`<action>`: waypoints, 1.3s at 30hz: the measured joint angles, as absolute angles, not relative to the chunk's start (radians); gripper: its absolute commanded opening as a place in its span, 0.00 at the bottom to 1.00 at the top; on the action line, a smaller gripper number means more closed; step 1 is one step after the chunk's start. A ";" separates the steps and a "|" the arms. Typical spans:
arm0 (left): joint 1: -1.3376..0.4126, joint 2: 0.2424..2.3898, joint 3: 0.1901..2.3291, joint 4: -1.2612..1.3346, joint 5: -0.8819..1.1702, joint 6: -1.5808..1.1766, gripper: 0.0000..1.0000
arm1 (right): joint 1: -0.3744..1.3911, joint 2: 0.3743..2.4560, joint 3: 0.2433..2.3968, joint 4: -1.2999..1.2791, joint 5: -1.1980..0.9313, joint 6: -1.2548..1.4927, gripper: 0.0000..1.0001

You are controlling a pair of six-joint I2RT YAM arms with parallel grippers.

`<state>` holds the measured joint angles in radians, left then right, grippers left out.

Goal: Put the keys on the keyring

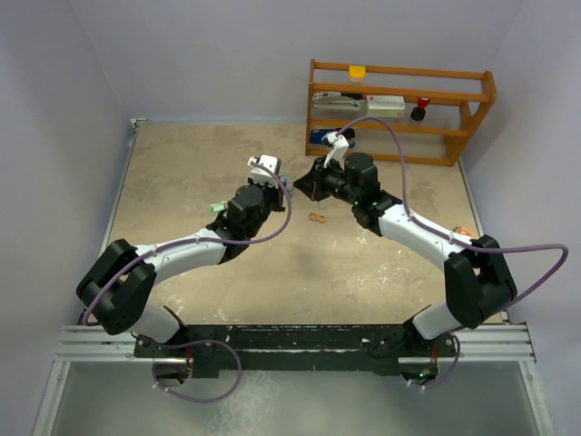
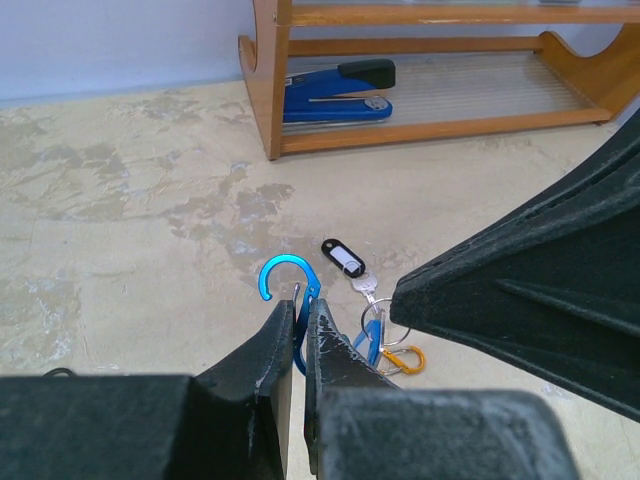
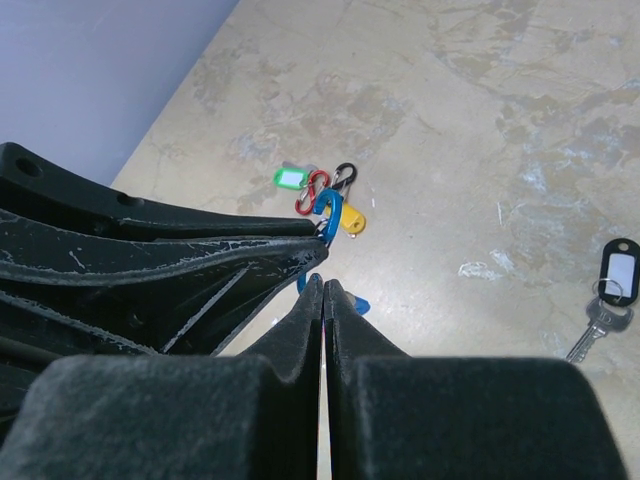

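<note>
Keys (image 1: 218,207) as tiny plastic tags, in two lots on the mottled beige counter (image 1: 182,163). Well away from the wooden shelf (image 2: 265,80), past the left arm: green tag (image 3: 290,178) with white label and yellow tag (image 3: 352,220), bunched together with a red hook (image 3: 312,192) and a black hook (image 3: 345,175). Nearer the shelf, off its left end: black tag (image 2: 343,258) with white label, lying flat, joined to a silver metal key (image 2: 368,288). Orange hook (image 2: 405,358) just beside these, on the side away from the shelf. Left gripper (image 2: 300,312) pinched narrow on a blue hook (image 2: 266,275), curved end sticking out toward the shelf. Right gripper (image 3: 322,288) pressed fully together, tips close to the left gripper's. Cannot tell whether anything is caught between.
</note>
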<state>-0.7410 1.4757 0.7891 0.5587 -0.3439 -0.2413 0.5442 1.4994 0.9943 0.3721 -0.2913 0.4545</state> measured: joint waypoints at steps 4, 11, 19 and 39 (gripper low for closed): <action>-0.741 1.476 0.789 0.559 -0.341 -0.241 0.00 | 0.546 1.510 0.994 0.373 -0.305 0.459 0.00; -0.743 1.475 0.789 0.559 -0.335 -0.241 0.00 | 0.554 1.525 0.995 0.375 -0.308 0.461 0.00; -0.747 1.475 0.789 0.559 -0.325 -0.236 0.00 | 0.556 1.536 0.995 0.377 -0.308 0.461 0.00; -0.754 1.443 0.788 0.585 -0.312 -0.216 0.00 | 0.556 1.538 0.999 0.374 -0.306 0.462 0.09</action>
<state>-0.7544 1.4429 0.7883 0.5850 -0.3122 -0.2157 0.5564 1.5383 0.9985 0.3744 -0.3061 0.4618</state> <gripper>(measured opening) 0.020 0.004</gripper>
